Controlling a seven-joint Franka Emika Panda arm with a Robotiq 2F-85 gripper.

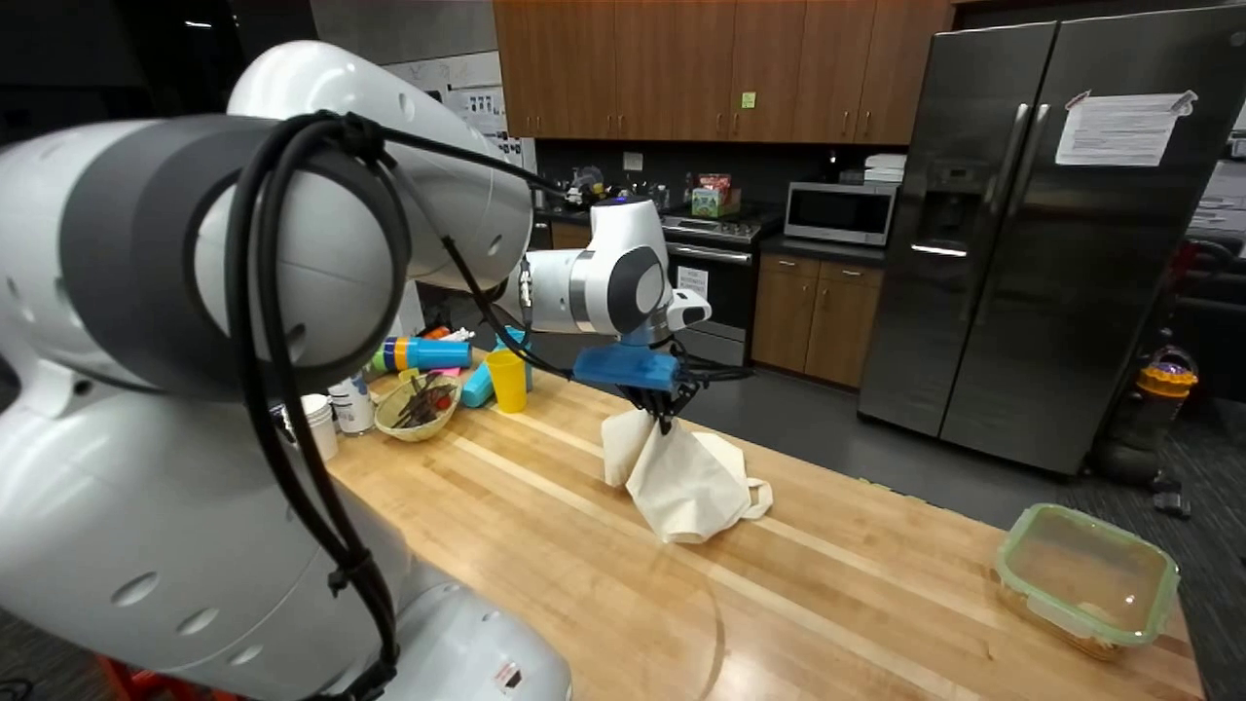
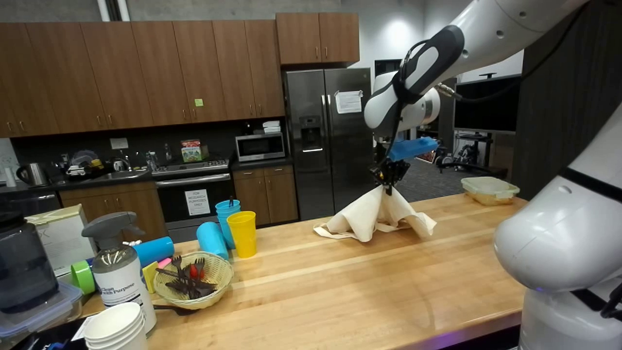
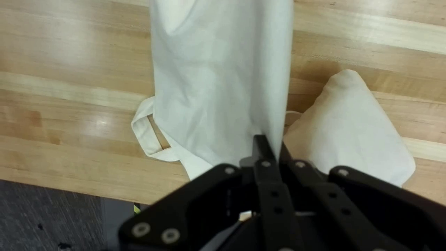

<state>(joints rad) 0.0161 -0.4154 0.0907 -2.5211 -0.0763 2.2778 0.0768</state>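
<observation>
Cream cloth (image 2: 362,214) | near kitchen-side edge of surface (image 2: 340,291) | gripper (image 2: 388,189): jaws pinched together on a fold | done, seemingly: grasp, peak raised | not yet: hem lifted, fold released

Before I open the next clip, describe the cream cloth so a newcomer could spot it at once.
Start from the dark refrigerator, then the wooden table in front of it. Near the table's kitchen-side edge, the black claw pinches the cream cloth up into a peak. Unlike the rigid yellow cup and green-lidded container, it drapes in soft folds, with a tote-like strap loop.
</observation>
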